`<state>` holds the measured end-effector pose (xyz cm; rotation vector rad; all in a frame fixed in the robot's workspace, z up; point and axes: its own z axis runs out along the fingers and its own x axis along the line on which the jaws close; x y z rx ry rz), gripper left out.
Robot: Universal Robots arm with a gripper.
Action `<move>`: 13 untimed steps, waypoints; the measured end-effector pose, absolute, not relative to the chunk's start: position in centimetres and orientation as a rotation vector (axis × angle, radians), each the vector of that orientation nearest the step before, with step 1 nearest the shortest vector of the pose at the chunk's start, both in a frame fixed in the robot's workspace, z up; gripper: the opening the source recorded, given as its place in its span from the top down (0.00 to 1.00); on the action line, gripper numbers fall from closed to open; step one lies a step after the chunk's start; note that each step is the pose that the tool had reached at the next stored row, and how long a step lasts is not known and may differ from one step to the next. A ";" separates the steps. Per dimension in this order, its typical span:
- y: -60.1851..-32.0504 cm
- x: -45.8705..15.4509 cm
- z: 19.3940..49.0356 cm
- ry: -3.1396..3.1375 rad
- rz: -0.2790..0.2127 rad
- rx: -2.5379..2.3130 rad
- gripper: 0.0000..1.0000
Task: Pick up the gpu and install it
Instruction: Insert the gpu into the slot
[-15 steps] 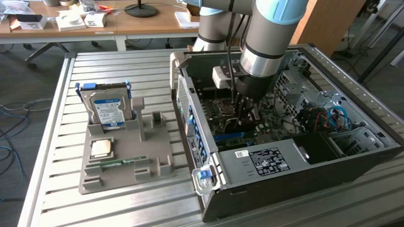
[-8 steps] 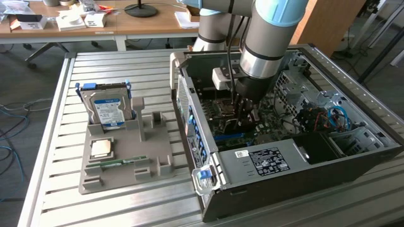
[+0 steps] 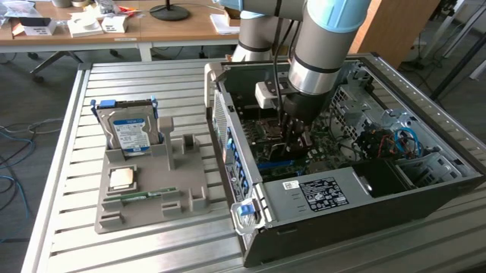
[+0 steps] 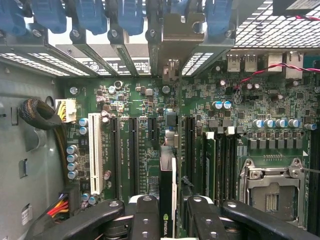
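The gripper (image 3: 293, 132) sits inside the open computer case (image 3: 357, 196), near the middle of the exterior view. Its fingers (image 4: 145, 220) pinch the gpu (image 4: 166, 182) edge-on. The card's long axis runs parallel to the black expansion slots (image 4: 134, 150) on the motherboard (image 4: 260, 95) just beneath.

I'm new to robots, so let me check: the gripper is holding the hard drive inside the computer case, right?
Not quite. The gripper holds the gpu, not the hard drive, inside the case. The wrist view shows the card in its grip.
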<state>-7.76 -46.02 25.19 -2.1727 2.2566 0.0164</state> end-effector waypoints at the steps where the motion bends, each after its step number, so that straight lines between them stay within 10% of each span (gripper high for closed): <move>1: -46.0 -7.8 25.2 2.257 0.016 -2.173 0.74; 13: -46.0 -7.8 25.1 2.256 0.017 -2.173 0.74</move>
